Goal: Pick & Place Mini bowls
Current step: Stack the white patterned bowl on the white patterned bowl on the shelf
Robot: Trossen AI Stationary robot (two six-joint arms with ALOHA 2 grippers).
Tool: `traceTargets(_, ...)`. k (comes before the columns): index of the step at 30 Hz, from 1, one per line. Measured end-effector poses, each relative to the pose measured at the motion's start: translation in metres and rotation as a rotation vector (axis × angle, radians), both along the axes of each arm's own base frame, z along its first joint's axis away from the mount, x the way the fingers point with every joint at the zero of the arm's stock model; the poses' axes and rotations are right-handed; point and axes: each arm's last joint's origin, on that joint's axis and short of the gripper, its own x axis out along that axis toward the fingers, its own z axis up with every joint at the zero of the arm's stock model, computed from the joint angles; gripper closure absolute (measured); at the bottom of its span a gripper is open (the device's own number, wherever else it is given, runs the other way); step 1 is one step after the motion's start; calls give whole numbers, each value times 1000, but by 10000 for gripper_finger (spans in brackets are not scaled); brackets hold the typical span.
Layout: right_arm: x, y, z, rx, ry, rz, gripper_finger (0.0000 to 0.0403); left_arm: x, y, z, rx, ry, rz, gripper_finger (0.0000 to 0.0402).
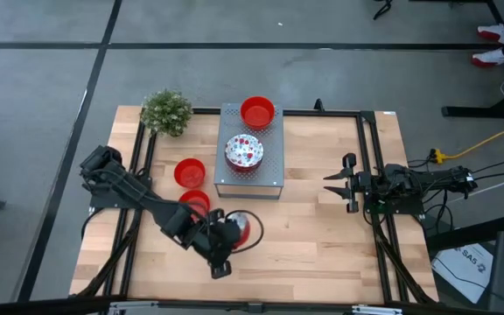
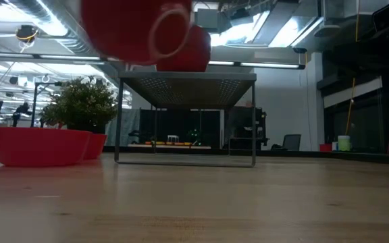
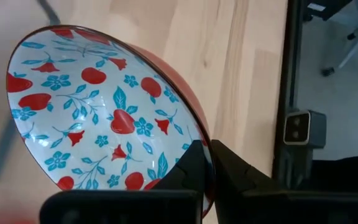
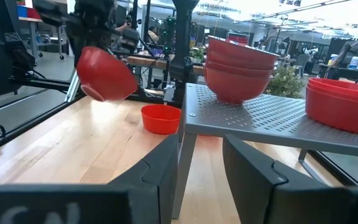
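Note:
My left gripper (image 1: 233,234) is near the table's front, shut on a mini bowl (image 3: 104,106) that is red outside and white inside with red and blue flowers. The same bowl (image 4: 104,74) hangs tilted above the wood in the right wrist view. Two red mini bowls (image 1: 189,171) (image 1: 195,203) rest on the table left of the grey perforated box (image 1: 250,150). On the box stand a patterned stack (image 1: 243,150) and a red bowl (image 1: 257,112). My right gripper (image 1: 339,182) waits open at the table's right side, level, with nothing between its fingers. My left gripper pinches the bowl's rim (image 3: 199,134), one finger (image 3: 188,168) on the patterned inside and the other (image 3: 235,168) on the red outside. The fingers slant downward from the table's left. The bowl is lifted clear of the table and tipped on its side, its inside turned toward the wrist.
A small green plant (image 1: 166,112) stands at the far left corner. A black metal frame (image 1: 370,157) runs along the table's sides. Bare wood (image 1: 313,236) lies between the two grippers and in front of the box.

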Motion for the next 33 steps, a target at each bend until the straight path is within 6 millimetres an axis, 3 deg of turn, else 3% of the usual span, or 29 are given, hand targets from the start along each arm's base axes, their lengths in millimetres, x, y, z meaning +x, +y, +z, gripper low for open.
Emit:
traceTargets(18,0,0,0,0,0,0,276,41,71,63,219,-178,-202,397)
traceTargets(33,0,0,0,0,0,0,276,41,124,112,388,-205,-316,397)
